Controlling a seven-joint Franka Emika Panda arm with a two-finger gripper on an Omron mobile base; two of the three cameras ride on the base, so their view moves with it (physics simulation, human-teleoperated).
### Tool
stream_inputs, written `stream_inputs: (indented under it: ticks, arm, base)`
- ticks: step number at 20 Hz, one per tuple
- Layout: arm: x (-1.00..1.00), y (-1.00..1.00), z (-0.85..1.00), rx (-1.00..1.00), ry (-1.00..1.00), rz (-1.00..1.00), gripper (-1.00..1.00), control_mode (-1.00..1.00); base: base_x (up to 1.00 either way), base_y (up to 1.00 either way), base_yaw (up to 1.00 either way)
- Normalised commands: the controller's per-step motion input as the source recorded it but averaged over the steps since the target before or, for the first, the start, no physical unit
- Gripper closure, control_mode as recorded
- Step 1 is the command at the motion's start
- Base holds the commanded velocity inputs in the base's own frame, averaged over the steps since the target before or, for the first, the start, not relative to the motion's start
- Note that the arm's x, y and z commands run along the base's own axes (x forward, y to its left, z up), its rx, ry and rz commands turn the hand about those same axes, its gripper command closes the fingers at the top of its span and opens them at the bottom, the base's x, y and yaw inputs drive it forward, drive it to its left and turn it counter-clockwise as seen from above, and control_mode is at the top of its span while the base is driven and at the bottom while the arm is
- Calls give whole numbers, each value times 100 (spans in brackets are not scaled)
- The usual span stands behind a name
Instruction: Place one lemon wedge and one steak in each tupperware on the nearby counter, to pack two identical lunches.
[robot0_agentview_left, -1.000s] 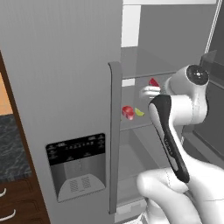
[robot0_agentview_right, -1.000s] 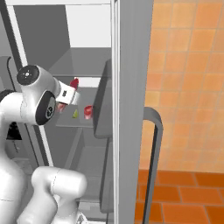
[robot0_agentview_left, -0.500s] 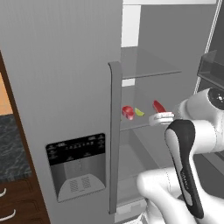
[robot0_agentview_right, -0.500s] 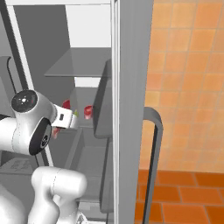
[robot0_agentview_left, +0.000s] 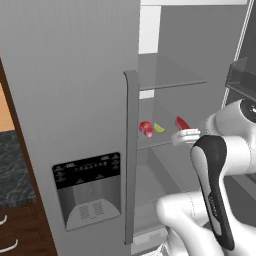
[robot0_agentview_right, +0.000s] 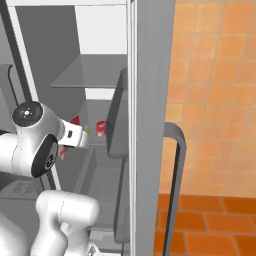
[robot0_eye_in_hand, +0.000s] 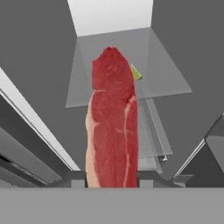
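**A:** A white robot arm reaches into an open grey fridge, its hand clenched on a steak that stands out along the fingers. What surrounds it?

**B:** A closed fridge door with a tall grey handle and a dark dispenser panel stands to the left of the opening. Glass shelves cross the pale interior. On the lower shelf sit a second steak and a lemon wedge, just beside each other. The held steak shows as a red sliver near the arm's wrist in the left base view.

**A:** And to the sides?

**B:** A strip of black marbled tabletop over dark wood drawers lies at far left. On the other side, an orange tiled wall and darker orange floor meet beside the other door's curved handle.

**A:** How does the held steak look?

**B:** Long and flat, deep red with pale pink-white streaks and a fatty edge down one side. In the hand view the small yellow-green wedge peeks from behind its upper edge, on the glass shelf beyond.
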Motion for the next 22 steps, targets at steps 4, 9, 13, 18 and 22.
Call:
stream_inputs:
  ticks: [4,9,13,18,22]
  arm:
    - [-39,0,-1,0,0,0,100,-100]
    - [0,0,0,0,0,0,100,100]
    - [0,0,0,0,0,0,100,100]
    - [0,0,0,0,0,0,100,100]
    - [0,0,0,0,0,0,100,100]
  base:
    - [0,0,0]
    - [-100,16,2]
    - [-81,85,8]
    - [-56,99,4]
    - [-23,100,0]
